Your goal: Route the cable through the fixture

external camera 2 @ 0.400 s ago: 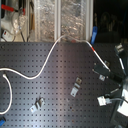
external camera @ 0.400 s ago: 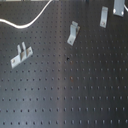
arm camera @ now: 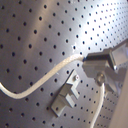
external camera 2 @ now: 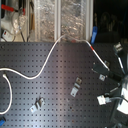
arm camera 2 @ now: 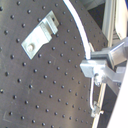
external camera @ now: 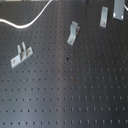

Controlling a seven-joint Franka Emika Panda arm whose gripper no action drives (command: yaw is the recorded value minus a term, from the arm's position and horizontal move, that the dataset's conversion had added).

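Note:
The white cable (external camera 2: pixel 47 62) lies on the black pegboard. In the second exterior view it runs from that view's left edge, loops up to the board's far edge, then comes down toward the arm (external camera 2: pixel 120 90) at the second exterior view's right. In both wrist views the cable (arm camera: pixel 50 75) (arm camera 2: pixel 82 30) ends between the metal fingers, so my gripper (arm camera: pixel 97 67) (arm camera 2: pixel 97 70) is shut on it well above the board. A small metal bracket (arm camera: pixel 65 97) (arm camera 2: pixel 40 34) stands close beside the gripper. In the first exterior view only a cable loop (external camera: pixel 30 21) shows, and the gripper is partly out of view.
Several metal brackets stand on the pegboard (external camera: pixel 75 95): one at the first exterior view's left (external camera: pixel 21 55), one mid-board (external camera: pixel 73 33), one toward its right (external camera: pixel 103 17) (external camera: pixel 119 9). Foil-covered boxes (external camera 2: pixel 60 17) and clutter sit behind the board.

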